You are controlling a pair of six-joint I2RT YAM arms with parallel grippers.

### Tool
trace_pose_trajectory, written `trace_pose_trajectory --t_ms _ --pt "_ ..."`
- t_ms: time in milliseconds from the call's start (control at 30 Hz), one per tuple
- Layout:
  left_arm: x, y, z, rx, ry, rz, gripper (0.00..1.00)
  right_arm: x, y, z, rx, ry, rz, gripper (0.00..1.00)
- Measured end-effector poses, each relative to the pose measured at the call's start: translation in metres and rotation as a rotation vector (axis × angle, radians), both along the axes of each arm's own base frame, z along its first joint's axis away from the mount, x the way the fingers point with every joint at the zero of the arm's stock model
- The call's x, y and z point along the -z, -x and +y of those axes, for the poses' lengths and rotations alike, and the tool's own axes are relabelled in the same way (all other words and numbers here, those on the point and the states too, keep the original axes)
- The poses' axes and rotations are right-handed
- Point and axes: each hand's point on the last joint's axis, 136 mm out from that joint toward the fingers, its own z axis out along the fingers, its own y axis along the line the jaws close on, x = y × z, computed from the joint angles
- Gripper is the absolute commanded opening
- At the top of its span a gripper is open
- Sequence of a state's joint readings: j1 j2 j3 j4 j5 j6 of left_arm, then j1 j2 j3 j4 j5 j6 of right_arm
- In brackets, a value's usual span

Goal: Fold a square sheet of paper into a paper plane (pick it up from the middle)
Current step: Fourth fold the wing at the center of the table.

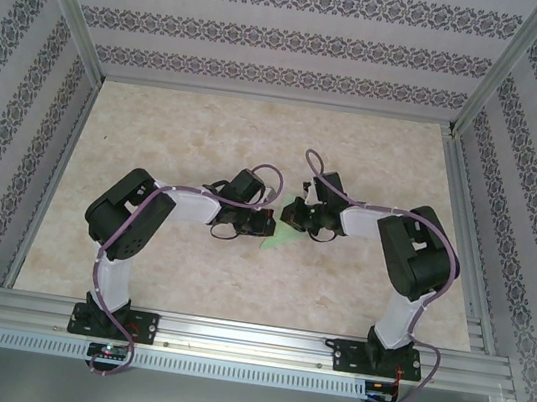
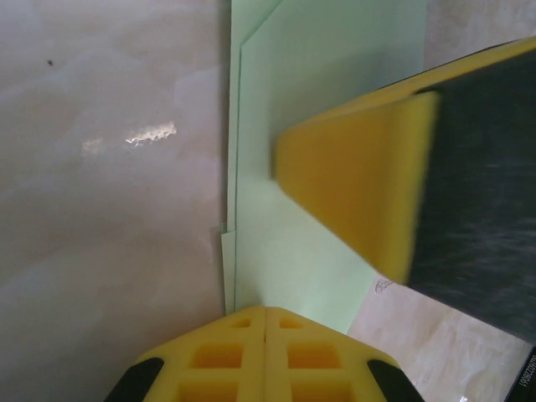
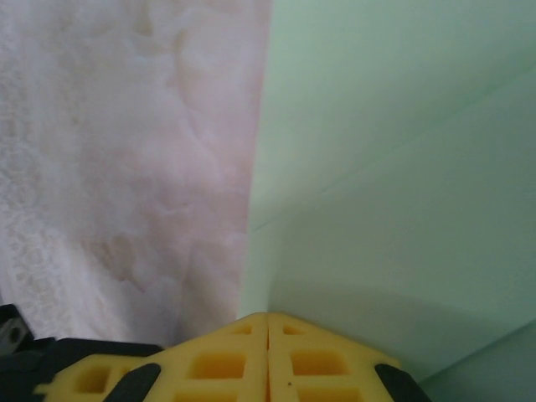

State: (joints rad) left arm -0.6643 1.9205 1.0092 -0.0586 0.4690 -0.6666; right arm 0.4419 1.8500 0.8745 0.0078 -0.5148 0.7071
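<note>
"So, from above: how many of each?"

"Two arms, two grippers, one piece of paper. The left gripper point(image 1: 263, 225) and the right gripper point(image 1: 296, 215) meet almost tip to tip near the middle of the table point(image 1: 188, 128), a pale, marbled, glossy slab. The green paper point(image 1: 277, 242) shows as a small wedge just beside both tips, on the near side."

"And the left wrist?"

"Two yellow fingertips point(image 2: 226, 356), moulded with square pockets, are pressed flat together, so that pincer is clenched. They sit at the near edge of the paper point(image 2: 293, 251); whether a layer is nipped between them I cannot tell. The paper is thin, smooth and plain, folded, with at least two layers stepping along straight edges on its left side. One blurred finger point(image 2: 352, 184) of the right gripper, a yellow pad on a black back, hangs over the sheet."

"Right wrist?"

"Two matching yellow fingertips point(image 3: 218, 364), likewise closed against each other, at the paper's point(image 3: 402, 167) edge. Slanting layer lines cross the green; the table beside it looks mottled cream and pink."
</note>
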Motion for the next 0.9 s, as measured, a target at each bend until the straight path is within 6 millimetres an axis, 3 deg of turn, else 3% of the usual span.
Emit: trace_pose_trajectory --t_ms 200,300,500,567,667,900 --pt "-0.004 0.001 0.0 0.003 0.005 0.001 0.0 0.001 0.001 0.002 -0.005 -0.007 0.005 0.07" --pt "-0.011 0.006 -0.002 0.018 0.024 0.014 0.07 0.001 0.001 0.002 -0.006 -0.008 0.005 0.07" --pt "-0.058 0.01 -0.01 0.055 0.12 -0.034 0.14 0.001 0.001 0.002 -0.005 -0.008 0.006 0.07" --pt "-0.065 0.011 -0.011 0.062 0.139 -0.04 0.14 0.001 0.001 0.002 -0.006 -0.009 0.006 0.07" --pt "-0.06 0.013 -0.011 0.06 0.142 -0.019 0.14 0.002 0.001 0.002 -0.005 -0.01 0.008 0.07" --pt "-0.026 0.026 -0.012 0.068 0.1 0.069 0.14 0.002 0.001 0.002 -0.009 -0.02 0.015 0.07"
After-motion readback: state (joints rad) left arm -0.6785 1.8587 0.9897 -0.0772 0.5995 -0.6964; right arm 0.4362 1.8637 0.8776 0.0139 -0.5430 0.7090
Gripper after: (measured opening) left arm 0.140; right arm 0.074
